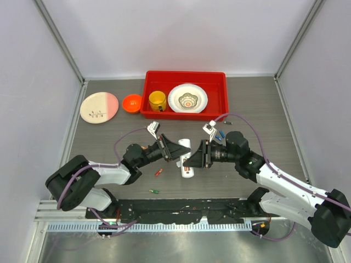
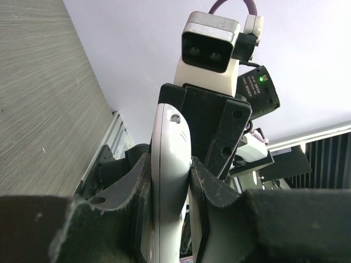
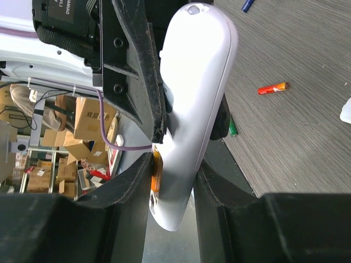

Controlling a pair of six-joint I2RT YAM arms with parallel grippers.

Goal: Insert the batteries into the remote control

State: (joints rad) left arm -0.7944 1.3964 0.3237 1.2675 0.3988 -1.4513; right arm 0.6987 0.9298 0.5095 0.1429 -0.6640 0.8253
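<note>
While the remote control hangs off the surface near its middle, between the two arms, some of the loading looks done. The left gripper is clamped tight across the slim white body, which sits edge-on between its pads. The right gripper faces it from the opposite side, its jaws standing close on either flank of the same handset. They press on it. An orange strip shows along the remote's edge in the right wrist view. It looks to be a seated cell, with the back cover off.

At least four cells lie loose on the surface, so those, I judge, are left to load. A red-orange battery lies just left of the remote, a green battery nearer the arm bases, and two blue batteries beside the right arm's wrist.

Farther back sits a red tray holding a yellow cup and a patterned bowl, with an orange bowl and a pink-and-cream plate to its left — all well apart from the work. The real hindrance, to my eye, is that both grippers are busy at the remote, leaving neither free to pick up a cell.
</note>
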